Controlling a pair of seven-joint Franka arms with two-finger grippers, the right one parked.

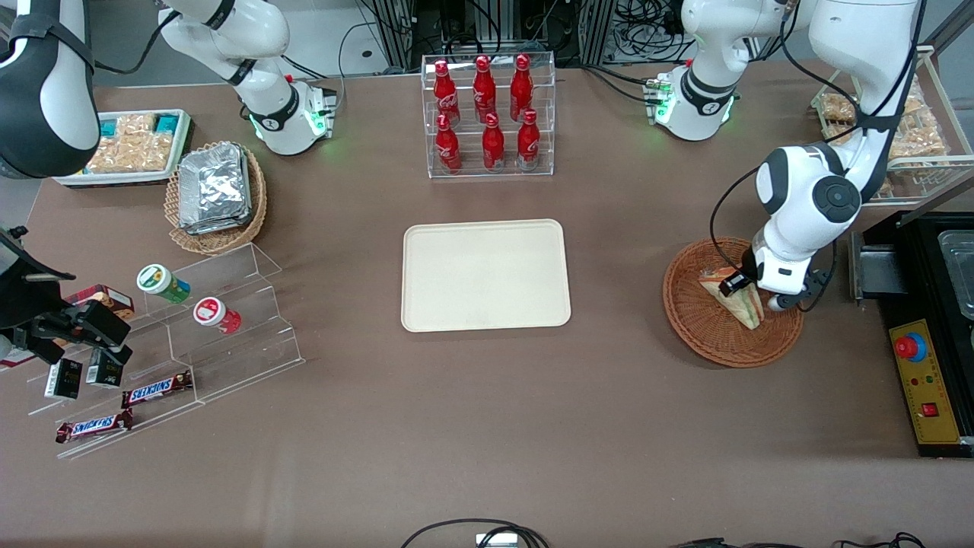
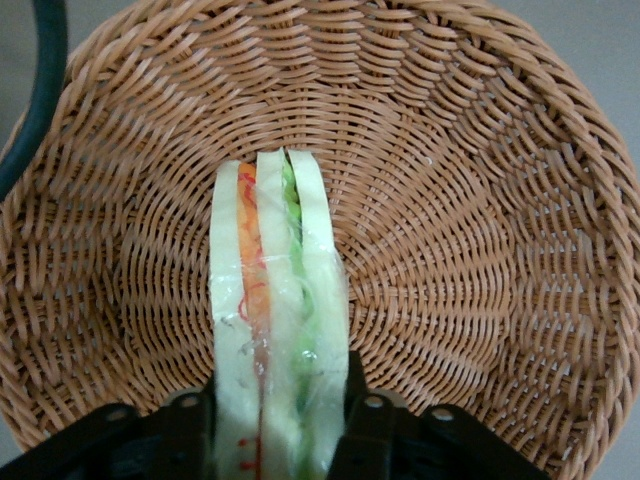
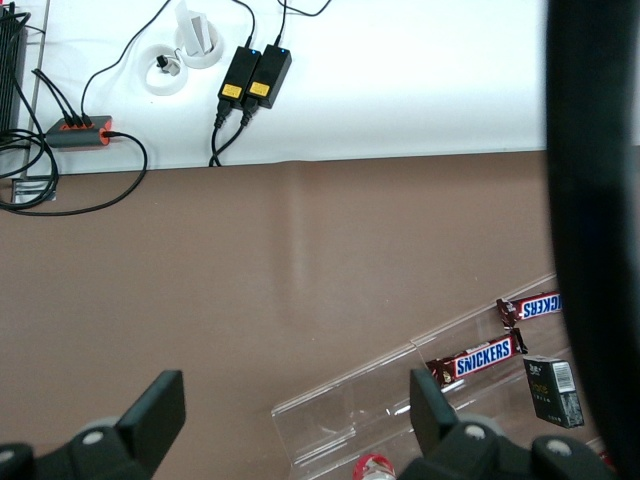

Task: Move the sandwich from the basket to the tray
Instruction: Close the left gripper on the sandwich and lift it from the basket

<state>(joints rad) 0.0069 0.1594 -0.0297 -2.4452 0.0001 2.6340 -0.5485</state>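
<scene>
Sandwich (image 2: 268, 320): triangular wedge, pale bread, orange-red and green filling, clear wrap. It stands on edge inside the basket (image 1: 700, 335), clamped between the pincer (image 2: 280, 425) fingers. Basket: round, shallow, reddish-brown wicker, toward the working arm's end of the table. Tray (image 1: 485, 275): flat, cream, rounded corners, low rim, mid-table, well apart from the basket.

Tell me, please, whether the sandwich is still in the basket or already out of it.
In. The sandwich stands on edge inside the basket, the end effector closed on it.
</scene>
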